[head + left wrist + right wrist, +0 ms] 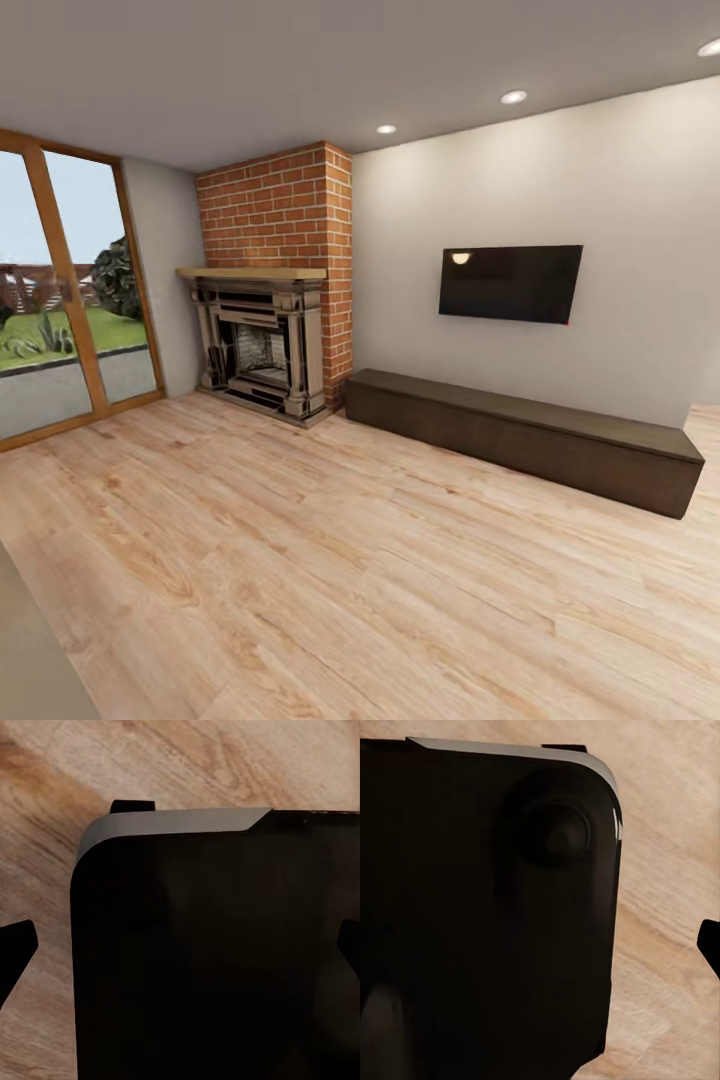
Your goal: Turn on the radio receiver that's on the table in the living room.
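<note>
The radio receiver and the grey table are out of view. In the left wrist view, my left gripper (180, 945) hangs over the robot's black base (210, 967) and the plank floor; its dark fingertips (16, 945) sit at opposite edges of the picture, wide apart, with nothing held. In the right wrist view, one fingertip (711, 941) of my right gripper sits at the edge over the floor, and the other is lost against the black base (472, 915). Nothing is between the fingers.
Ahead is a light wood plank floor (350, 580). A brick fireplace (270, 300) stands in the far corner, a wall TV (510, 283) hangs above a long low dark cabinet (520, 435), and glass doors (60, 300) are at the left. A beige edge (30, 660) cuts the lower left.
</note>
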Robot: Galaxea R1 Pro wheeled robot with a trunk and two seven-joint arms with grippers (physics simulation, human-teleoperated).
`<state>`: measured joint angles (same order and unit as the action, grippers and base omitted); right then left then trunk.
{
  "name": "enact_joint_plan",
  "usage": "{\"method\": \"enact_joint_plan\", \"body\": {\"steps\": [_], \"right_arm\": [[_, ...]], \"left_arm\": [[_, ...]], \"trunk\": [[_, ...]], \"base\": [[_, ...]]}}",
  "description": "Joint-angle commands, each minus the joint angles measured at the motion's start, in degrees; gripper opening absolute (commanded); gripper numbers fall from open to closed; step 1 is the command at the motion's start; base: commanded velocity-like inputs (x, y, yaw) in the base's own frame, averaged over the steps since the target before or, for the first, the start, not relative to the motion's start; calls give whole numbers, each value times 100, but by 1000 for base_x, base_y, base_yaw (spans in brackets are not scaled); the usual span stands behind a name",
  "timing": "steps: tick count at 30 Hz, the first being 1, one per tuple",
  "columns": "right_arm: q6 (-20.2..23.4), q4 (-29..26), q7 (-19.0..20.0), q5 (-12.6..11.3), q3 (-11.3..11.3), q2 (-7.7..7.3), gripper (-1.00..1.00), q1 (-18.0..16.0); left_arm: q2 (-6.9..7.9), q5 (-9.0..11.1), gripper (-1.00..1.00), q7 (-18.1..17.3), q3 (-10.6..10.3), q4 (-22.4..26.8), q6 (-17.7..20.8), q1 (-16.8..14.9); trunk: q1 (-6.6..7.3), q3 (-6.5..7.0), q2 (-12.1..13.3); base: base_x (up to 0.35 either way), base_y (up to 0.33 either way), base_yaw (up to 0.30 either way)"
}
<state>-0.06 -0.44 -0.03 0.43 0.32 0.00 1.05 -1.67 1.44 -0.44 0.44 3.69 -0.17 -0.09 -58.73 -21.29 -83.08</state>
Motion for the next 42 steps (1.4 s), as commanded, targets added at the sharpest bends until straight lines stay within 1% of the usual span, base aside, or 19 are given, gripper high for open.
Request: {"method": "enact_joint_plan", "body": {"steps": [1, 4, 12, 17, 24, 42], "right_arm": [[-3, 0, 11, 0, 1, 0, 100, 0], [-6, 0, -4, 1, 3, 0, 100, 0], [-15, 0, -14, 1, 3, 0, 100, 0], [-19, 0, -19, -1, -1, 1, 100, 0], [-21, 0, -21, -7, -5, 0, 100, 0], [-18, 0, -21, -8, -6, 0, 100, 0]], "left_arm": [[0, -1, 100, 0, 0, 0, 0, 0], [0, -3, 100, 0, 0, 0, 0, -1], [-23, -3, 100, 0, 0, 7, -7, 0], [-38, -3, 100, 0, -1, 8, -8, 0], [-43, -3, 100, 0, -8, 9, -9, 0], [-44, -3, 100, 0, -9, 9, -9, 0]], "trunk": [[0, 0, 0], [0, 0, 0], [0, 0, 0], [0, 0, 0], [0, 0, 0], [0, 0, 0]], "base": [[7, 0, 0], [40, 0, 0], [219, 0, 0], [74, 0, -60], [15, 0, -226], [1, 0, -277]]}}
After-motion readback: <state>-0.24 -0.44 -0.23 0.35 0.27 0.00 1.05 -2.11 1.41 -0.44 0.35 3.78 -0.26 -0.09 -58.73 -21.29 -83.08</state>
